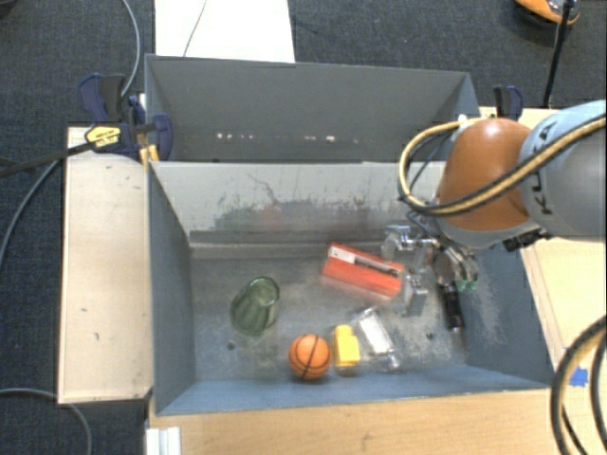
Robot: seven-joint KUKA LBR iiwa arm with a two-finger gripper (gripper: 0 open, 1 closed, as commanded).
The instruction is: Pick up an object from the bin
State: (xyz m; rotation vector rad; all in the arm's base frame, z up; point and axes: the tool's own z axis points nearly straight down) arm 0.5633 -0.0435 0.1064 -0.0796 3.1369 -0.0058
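My gripper [413, 275] hangs low at the right side of the bin, its metal fingers [417, 297] pointing down beside the right end of an orange-red rectangular box [360, 271]. I cannot tell whether the box is between the fingers or just next to them. Just below the gripper lies a clear plastic packet [376, 335], and left of that a small yellow block [347, 347].
An orange ball [309, 355] rests near the front wall beside the yellow block. A green translucent cup [255, 305] lies on its side at the left of the floor. The arm with its orange cover and cables reaches in over the right wall.
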